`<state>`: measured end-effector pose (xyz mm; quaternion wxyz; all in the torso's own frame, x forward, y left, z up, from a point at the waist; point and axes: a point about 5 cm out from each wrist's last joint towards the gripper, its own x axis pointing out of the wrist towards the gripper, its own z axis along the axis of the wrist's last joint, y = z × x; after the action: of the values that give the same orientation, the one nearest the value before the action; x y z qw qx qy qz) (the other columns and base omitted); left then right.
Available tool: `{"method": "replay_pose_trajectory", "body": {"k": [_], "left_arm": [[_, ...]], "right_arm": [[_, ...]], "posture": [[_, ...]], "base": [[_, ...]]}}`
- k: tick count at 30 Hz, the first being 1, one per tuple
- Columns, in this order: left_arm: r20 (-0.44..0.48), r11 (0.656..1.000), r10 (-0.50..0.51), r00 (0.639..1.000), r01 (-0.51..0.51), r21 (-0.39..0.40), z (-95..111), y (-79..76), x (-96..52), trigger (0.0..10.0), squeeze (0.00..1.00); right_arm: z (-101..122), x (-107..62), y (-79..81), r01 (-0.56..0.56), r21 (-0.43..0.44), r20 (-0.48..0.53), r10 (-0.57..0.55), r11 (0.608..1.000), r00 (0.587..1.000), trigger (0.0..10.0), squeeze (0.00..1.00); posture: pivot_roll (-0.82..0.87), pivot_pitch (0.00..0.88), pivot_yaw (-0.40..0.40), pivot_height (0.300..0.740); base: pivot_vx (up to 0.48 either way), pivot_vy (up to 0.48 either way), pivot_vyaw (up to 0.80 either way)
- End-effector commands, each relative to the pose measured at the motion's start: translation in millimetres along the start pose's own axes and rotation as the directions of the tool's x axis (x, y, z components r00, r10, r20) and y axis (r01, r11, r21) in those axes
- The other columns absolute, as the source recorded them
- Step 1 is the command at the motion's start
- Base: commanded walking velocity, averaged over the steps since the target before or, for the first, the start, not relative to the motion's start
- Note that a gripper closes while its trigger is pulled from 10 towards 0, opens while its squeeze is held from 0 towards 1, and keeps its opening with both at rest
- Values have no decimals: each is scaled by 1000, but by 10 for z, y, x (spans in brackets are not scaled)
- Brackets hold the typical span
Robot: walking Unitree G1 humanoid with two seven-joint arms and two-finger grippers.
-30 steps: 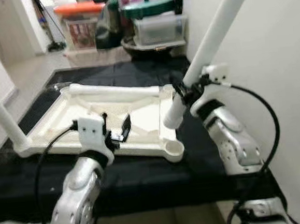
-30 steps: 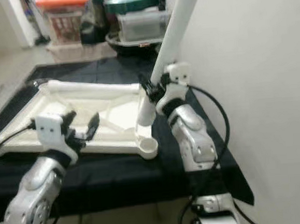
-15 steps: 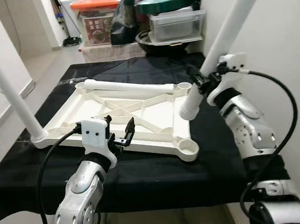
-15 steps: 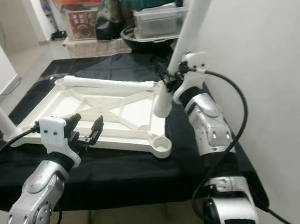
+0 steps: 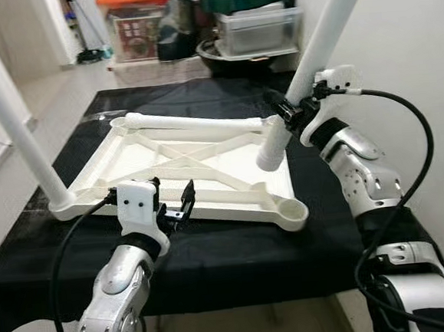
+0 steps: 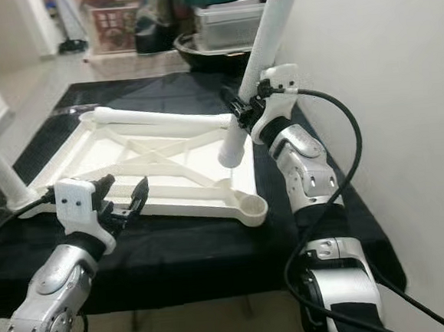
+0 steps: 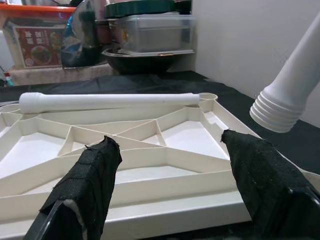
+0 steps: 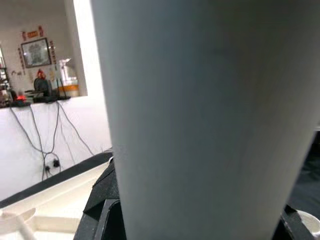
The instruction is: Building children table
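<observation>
The tabletop lies upside down on the black cloth, ribs up, so its corner sockets face me for the legs. One leg already stands in the corner at 9 o'clock; another leg lies loose along the far edge at 12 o'clock.

My right gripper is clenched around a third leg, holding it tilted with its ribbed end hanging in the air at about 2 o'clock over the top, beside the far right corner. I judge it is held at that slant to be steered into a socket; the empty socket at 4 o'clock looks the likeliest, though I cannot tell which is meant.

My left gripper hovers released, jaws spread, just above the near rim at 7 o'clock, probably ready to steady the top.

The upper ends of both upright legs are cut off by the frame. The right wrist view is taken up by the leg's white wall, so the finger contact there is hard to make out. I cannot tell whether the standing leg is fully seated.
</observation>
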<state>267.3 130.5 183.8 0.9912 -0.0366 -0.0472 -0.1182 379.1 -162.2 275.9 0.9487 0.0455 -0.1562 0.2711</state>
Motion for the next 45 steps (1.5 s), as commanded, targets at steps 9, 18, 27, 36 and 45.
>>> {"method": "replay_pose_trajectory", "body": {"k": [9, 18, 27, 36, 45], "left_arm": [[-35, 1000, -11, 999, 11, 7, -37, 6, -95, 10000, 0], [-56, 999, -30, 998, 31, 18, -20, 0, -175, 10000, 0], [-72, 999, -47, 996, 48, 3, -3, -59, -288, 10000, 0], [-199, 942, -329, 923, 334, -6, -213, -264, -687, 10000, 0], [-240, 860, -490, 838, 510, 25, -302, -481, -860, 10000, 0]], "right_arm": [[42, -39, -39, -320, 112, -48, 327, 941, 944, 10000, 0], [35, -110, 41, -582, 160, -68, 597, 798, 799, 10000, 0], [81, -125, 97, -722, 208, -50, 744, 660, 666, 10000, 0], [66, -112, 54, -745, 187, -123, 768, 640, 628, 10000, 0], [117, -157, 43, -798, 177, -122, 817, 576, 563, 10000, 0]], "posture": [[80, 104, 1, 740], [152, 128, 12, 740], [167, 172, -2, 740], [171, 196, -12, 740], [165, 197, -19, 740]], "base": [[0, 0, 0], [0, 0, 0], [0, 0, 0], [0, 0, 0], [0, 0, 0]]}}
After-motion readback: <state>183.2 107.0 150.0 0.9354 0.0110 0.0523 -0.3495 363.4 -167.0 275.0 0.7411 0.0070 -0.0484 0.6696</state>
